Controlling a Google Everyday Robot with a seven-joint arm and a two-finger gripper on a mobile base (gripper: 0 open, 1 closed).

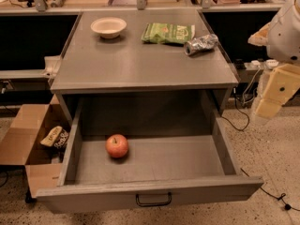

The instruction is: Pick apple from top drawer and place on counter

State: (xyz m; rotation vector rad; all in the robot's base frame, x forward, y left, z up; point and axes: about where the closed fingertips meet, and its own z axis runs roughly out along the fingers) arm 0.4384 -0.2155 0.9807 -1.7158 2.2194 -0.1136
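The apple (116,146), red with yellowish patches and a short dark stem, lies on the floor of the open top drawer (150,191), left of its middle. The drawer is grey, pulled fully out, with a thin black handle (153,200) on its front. Above it is the grey counter (136,62). My gripper (273,99) hangs at the right edge of the view, beside the counter's right front corner. It is above and to the right of the drawer, well away from the apple, and holds nothing.
On the counter's far part are a white bowl (108,26), a green chip bag (168,33) and a crushed silver can (200,44). An open cardboard box (28,144) with snack packets stands on the floor at the left. Cables (248,102) run along the floor at the right.
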